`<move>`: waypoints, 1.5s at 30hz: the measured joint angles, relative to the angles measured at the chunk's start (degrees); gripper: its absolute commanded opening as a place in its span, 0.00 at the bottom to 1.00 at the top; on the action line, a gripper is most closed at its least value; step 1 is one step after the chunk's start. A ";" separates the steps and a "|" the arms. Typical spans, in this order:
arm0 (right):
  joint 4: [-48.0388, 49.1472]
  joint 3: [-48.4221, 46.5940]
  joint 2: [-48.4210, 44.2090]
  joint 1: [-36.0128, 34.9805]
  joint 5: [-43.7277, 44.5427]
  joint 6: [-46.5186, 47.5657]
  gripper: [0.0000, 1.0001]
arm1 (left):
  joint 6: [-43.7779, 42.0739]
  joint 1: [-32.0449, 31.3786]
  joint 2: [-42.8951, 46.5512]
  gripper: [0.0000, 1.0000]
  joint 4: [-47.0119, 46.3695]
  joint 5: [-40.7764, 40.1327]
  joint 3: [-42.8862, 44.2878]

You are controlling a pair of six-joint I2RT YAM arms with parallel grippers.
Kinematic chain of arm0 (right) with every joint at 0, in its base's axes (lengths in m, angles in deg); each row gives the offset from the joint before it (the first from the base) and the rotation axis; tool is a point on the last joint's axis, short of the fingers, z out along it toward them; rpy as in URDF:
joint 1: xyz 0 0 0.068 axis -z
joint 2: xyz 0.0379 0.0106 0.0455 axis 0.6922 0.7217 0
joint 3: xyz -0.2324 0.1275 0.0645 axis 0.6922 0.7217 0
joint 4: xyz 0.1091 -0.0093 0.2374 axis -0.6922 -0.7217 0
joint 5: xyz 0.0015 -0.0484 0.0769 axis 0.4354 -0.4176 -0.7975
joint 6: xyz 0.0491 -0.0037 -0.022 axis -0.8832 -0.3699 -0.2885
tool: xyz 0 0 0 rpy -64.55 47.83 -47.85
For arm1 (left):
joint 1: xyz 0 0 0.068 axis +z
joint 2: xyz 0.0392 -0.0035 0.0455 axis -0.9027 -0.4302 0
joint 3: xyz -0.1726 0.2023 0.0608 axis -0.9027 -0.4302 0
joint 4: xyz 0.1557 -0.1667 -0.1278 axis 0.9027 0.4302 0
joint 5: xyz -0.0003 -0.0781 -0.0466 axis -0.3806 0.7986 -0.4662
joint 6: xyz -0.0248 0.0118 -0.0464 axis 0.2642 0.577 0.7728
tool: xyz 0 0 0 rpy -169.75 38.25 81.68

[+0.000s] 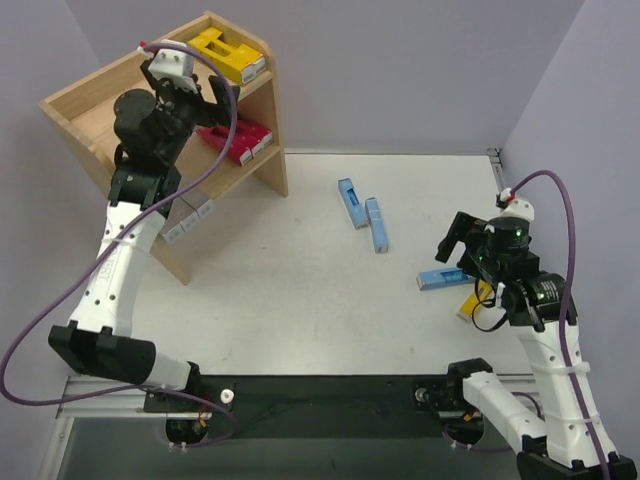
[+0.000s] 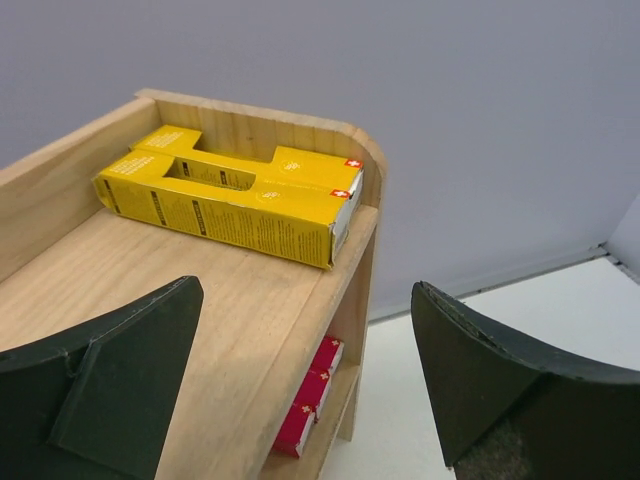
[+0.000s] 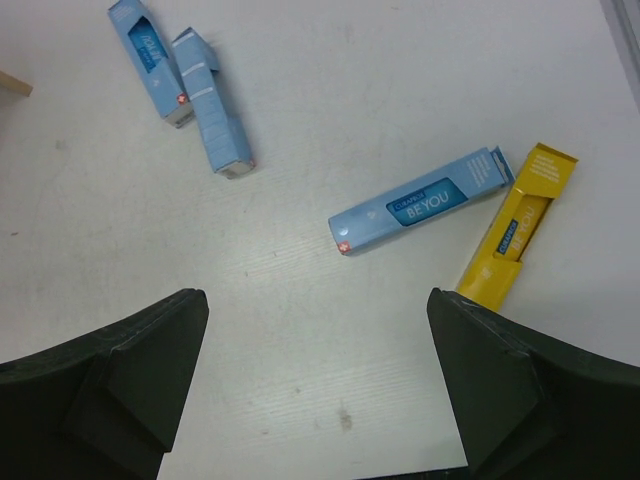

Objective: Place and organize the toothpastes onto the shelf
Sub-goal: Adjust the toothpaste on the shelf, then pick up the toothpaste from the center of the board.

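Top external view: the shelf [image 1: 90, 115] stands at the far left of the bench [image 1: 300, 310]; the left claw [image 1: 185, 90] hangs over its top tier, fingers spread wide and nothing between them; the left wrist view shows the same, both dark fingers [image 2: 110, 390] well apart above bare wood. Two yellow toothpastes [image 2: 230, 210] lie side by side, touching, in the back right corner of the top tier, against the raised rim; magenta-red toothpastes [image 1: 240, 142] lie on the lower tier below them, their ends facing the open side.

On the bench, two light blue toothpastes [image 1: 362, 212] lie near the middle, touching at an angle; a third light blue carton [image 3: 420, 210] lies further right, and a single yellow carton [image 3: 515, 230] lies just beside it, the two meeting at one end and splaying apart at the other.

The right claw [image 3: 315, 300] is over the bench near this pair, fingers wide and empty, touching neither carton; in the top external view the right arm hides part of the yellow carton.
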 measured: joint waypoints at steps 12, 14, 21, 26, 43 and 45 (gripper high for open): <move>-4.76 3.32 7.54 17.90 1.88 -9.11 1.00 | 1.03 -4.59 27.32 0.97 -10.32 5.51 -31.43; -4.35 5.35 10.25 22.40 1.62 -10.84 0.99 | 0.26 -7.65 29.07 0.97 -10.34 6.60 -36.63; -0.17 9.86 20.00 35.28 -1.46 -15.82 0.93 | -2.80 -19.76 29.88 0.97 -11.39 7.82 -51.21; 5.51 9.25 28.35 39.47 -3.06 -15.93 0.93 | -8.00 -28.28 29.53 0.97 -15.19 4.33 -58.95; 13.77 1.68 50.29 40.59 -8.61 -11.37 0.73 | -14.53 -38.42 28.63 0.97 -29.35 -3.96 -71.06; 13.84 2.12 50.80 40.59 -8.87 -11.26 0.66 | -14.53 -38.42 28.59 0.97 -29.88 -4.07 -71.06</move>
